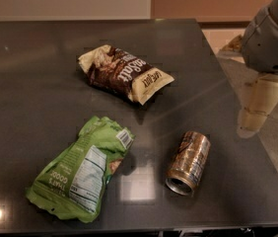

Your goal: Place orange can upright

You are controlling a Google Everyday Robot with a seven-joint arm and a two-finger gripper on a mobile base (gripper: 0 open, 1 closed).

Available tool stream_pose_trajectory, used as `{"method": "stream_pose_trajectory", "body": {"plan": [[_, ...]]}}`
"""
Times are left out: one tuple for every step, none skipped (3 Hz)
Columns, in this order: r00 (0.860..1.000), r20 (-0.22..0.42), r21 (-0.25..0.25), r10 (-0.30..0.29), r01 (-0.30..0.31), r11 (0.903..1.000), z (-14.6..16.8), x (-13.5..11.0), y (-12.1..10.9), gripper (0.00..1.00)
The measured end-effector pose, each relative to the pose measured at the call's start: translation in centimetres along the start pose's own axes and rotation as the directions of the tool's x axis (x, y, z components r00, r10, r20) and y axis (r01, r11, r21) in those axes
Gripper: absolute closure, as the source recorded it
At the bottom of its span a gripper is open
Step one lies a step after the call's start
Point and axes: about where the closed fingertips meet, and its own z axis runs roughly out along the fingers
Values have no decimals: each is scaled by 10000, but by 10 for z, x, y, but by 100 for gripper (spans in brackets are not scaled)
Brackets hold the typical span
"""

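Note:
The orange can (189,162) lies on its side on the dark table (40,73), toward the front right, with its open top facing the front edge. My gripper (251,122) hangs from the grey arm (272,33) at the right, just beyond the table's right edge. It is above and to the right of the can and apart from it. It holds nothing that I can see.
A brown-and-cream snack bag (124,73) lies in the middle of the table, behind the can. A green snack bag (82,169) lies at the front left, beside the can. The table's right edge runs close to the gripper; floor shows beyond it.

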Motion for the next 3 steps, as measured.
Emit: {"method": "stream_pose_trajectory", "body": {"plan": [[9809, 650, -453, -1832, 1863, 9815, 12, -22, 8, 0], [9228, 1155, -734, -3675, 3769, 9233, 23, -39, 23, 0], [8387, 1288, -1096, -5291, 5424, 8330, 36, -44, 44, 0]]}}
